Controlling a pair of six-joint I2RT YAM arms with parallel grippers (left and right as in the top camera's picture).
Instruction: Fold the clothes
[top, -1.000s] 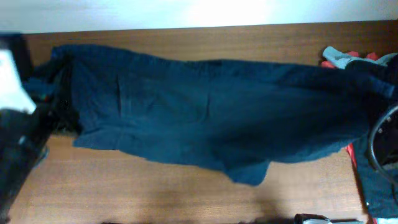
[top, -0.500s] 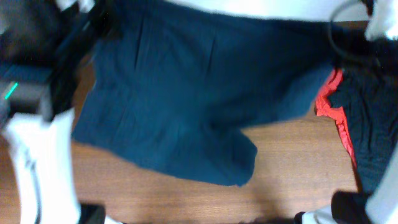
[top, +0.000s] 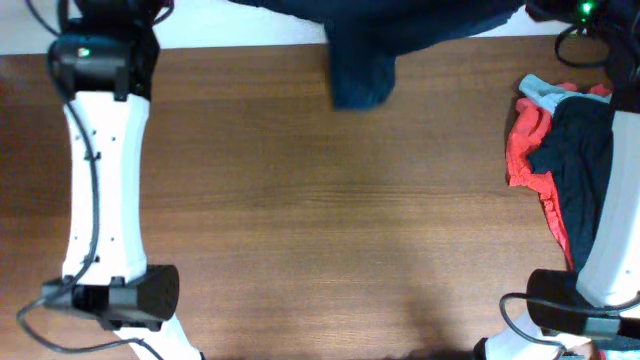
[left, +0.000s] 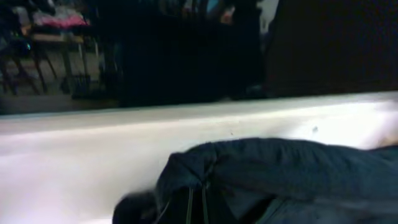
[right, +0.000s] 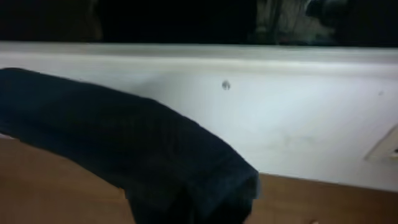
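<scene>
While the left gripper (left: 198, 208) and the right gripper, buried in cloth, each clench the navy shorts (top: 365, 60) over the table's (top: 300, 220) far edge, it seems best to lay them flat by pulling nearward evenly, clear of the right-hand pile (top: 565, 160).

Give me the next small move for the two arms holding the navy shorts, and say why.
Probably draw the left arm and the right arm back toward the middle of the table and lower the navy shorts flat. The shorts are held in the air over the far edge with no leg lying on the wood, so no fold can be made there.
</scene>
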